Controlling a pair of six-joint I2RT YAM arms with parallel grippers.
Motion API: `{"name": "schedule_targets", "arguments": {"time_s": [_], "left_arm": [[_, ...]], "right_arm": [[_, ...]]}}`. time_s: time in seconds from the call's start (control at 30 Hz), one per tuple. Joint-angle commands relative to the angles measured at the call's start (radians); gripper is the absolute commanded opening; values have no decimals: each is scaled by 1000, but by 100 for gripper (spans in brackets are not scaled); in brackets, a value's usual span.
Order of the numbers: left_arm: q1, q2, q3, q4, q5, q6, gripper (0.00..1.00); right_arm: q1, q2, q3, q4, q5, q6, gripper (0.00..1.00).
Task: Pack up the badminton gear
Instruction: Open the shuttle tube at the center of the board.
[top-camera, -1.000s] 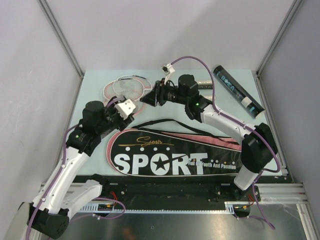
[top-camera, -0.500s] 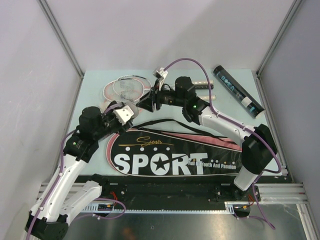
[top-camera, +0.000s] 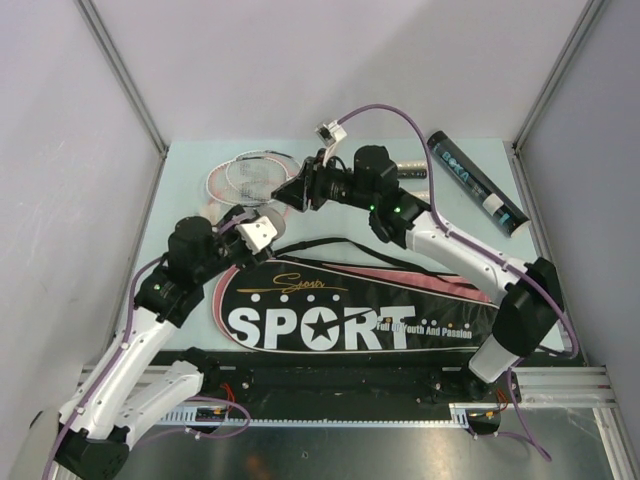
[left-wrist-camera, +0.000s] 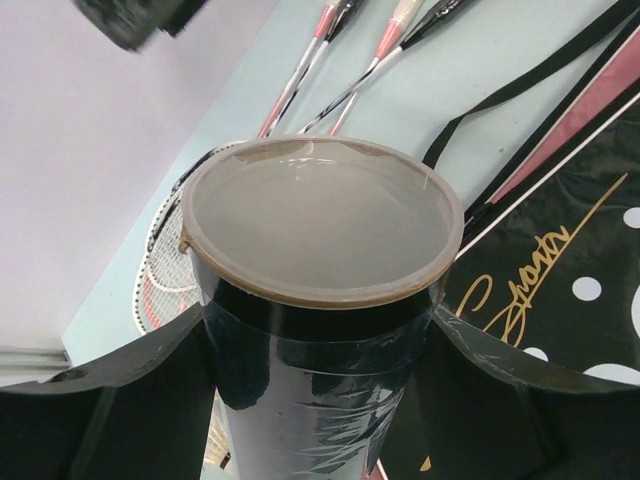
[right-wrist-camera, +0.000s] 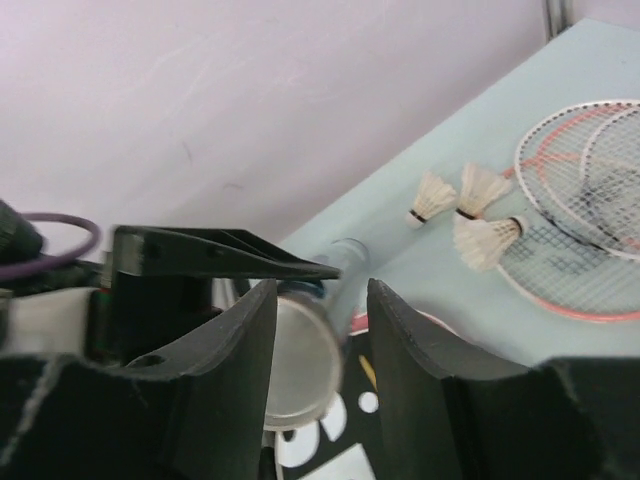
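Dark tube (left-wrist-camera: 320, 240) held over the table (top-camera: 185, 165)
The left gripper (left-wrist-camera: 322, 345) clamps it; the right gripper (right-wrist-camera: 322, 305) is open beside the rackets (top-camera: 250, 178).

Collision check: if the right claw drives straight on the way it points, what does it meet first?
Likely the capped end of the tube held in the left claw; depth between them is unclear.

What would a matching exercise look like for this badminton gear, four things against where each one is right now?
1 racket bag
2 lidded tube
3 teal-printed tube
4 shuttlecocks

A held in the left gripper
B lying at back right
C beside the racket heads
D flat across the near middle

Pairs: 1-D, 2-A, 3-B, 4-C
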Motion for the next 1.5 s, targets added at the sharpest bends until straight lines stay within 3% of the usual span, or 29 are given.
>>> {"name": "schedule_targets", "arguments": {"time_s": [0.0,0.03,0.7,1.17,1.27,1.33,1.37,1.4,1.47], "left_arm": [[-21,-6,-22,82,-75,-5,21],[-22,-6,-23,95,-87,-9,21],[-44,-4,-54,161,-104,-37,19],[-49,-7,-62,171,-104,-40,18],[-50,-9,-63,174,-104,-41,16],[-50,-7,-63,178,-109,-46,14],[-50,-7,-66,181,-109,-51,14],[-49,-9,-68,182,-109,-51,14],[-49,-13,-80,187,-117,-51,13]], "right_arm": [[60,-71,9,-17,75,139,44],[67,-71,9,-15,61,150,39],[153,-43,-45,18,48,139,37],[220,-11,-29,-40,213,-30,34],[237,-8,-26,-41,226,-50,29],[246,-9,-26,-46,260,-48,17],[245,-12,-26,-46,269,-45,4],[243,-26,-34,-37,271,-30,0],[239,-52,-52,-22,283,-18,0]]}}
